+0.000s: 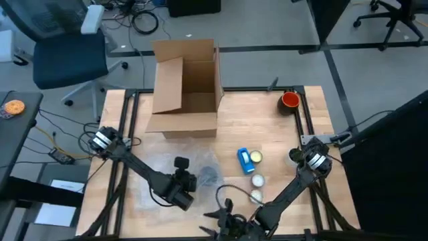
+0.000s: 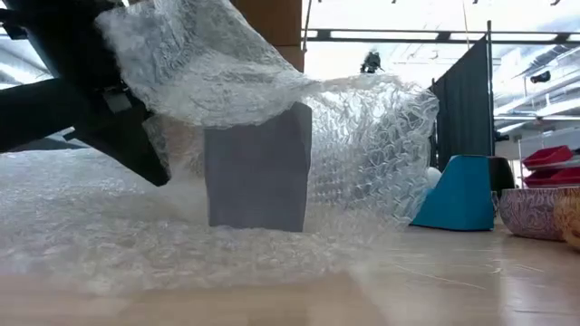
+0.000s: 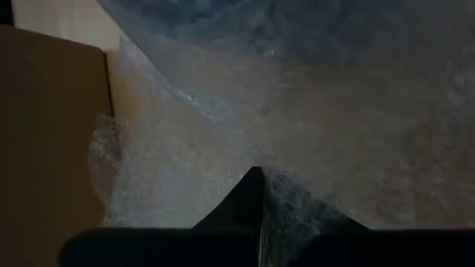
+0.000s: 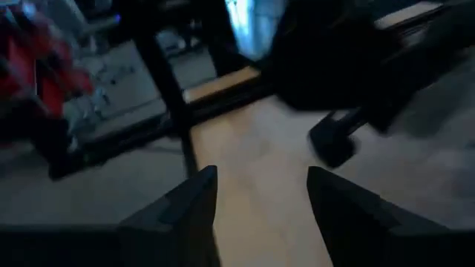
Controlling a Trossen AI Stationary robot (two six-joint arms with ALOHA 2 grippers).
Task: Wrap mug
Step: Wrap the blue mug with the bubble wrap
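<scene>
Bubble wrap (image 2: pixel 272 118) is draped all over the grey mug (image 2: pixel 258 167) in the low view, one flap pulled up and over its top from the upper left of the frame, the rest spread flat on the wooden table (image 1: pixel 267 127). From above, the sheet sits lower centre-left of the table and the mug is hard to make out under it. The left gripper (image 3: pixel 260 215) has its fingers pressed together on the edge of the wrap, holding it lifted; in the high view that arm comes in from the left edge toward the lower middle. The right gripper (image 4: pixel 260 200) hangs near the bottom edge of the high view, fingers spread apart with nothing between them, only bare tabletop below. Up top of the table there's an open cardboard box (image 1: pixel 185 87), a red cup (image 1: pixel 289 100) in the upper right, and a blue tape dispenser (image 1: pixel 246 161) just right of the wrap.
</scene>
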